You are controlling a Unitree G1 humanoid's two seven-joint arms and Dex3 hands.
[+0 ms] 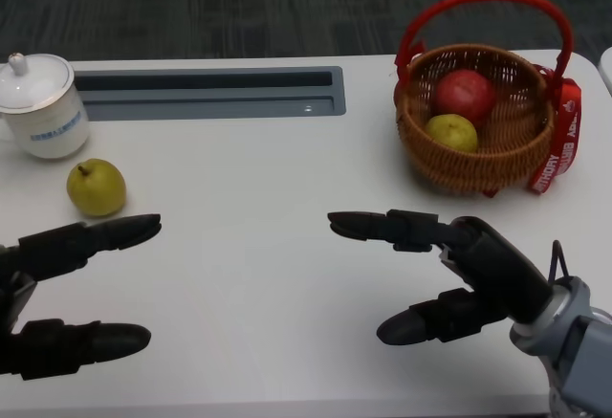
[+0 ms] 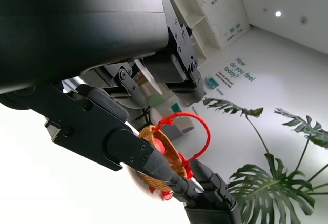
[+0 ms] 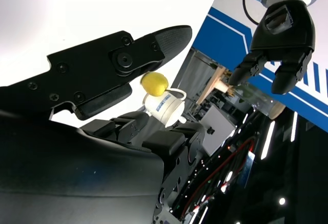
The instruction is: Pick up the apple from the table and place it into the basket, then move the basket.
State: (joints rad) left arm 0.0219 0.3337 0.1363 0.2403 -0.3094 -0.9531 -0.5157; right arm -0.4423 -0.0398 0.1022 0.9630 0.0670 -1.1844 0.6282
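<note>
1. On the white tabletop (image 1: 268,179), seen from the head view, the wicker basket (image 1: 516,155) with its red handle stands at the far right. It holds the red apple (image 1: 466,95), with a small yellow-green fruit (image 1: 451,132) just in front of it. A yellow apple (image 1: 96,187) lies at the left, toward the back, close to a white lidded cup (image 1: 40,104). The left robot hand (image 1: 67,289) and the right robot hand (image 1: 449,270) both hover low over the tabletop, fingers spread and holding nothing.
2. From the left wrist view, the left robot hand's own black fingers (image 2: 128,147) reach out with a gap between them; beyond them shows the basket (image 2: 171,160) with its red handle, and part of the right robot hand (image 2: 210,193).
3. From the right wrist view, the right robot hand's fingers (image 3: 118,60) are apart, and between them appear the yellow apple and the cup (image 3: 165,108). The left robot hand (image 3: 279,44) shows farther off, its fingers loose around nothing.
</note>
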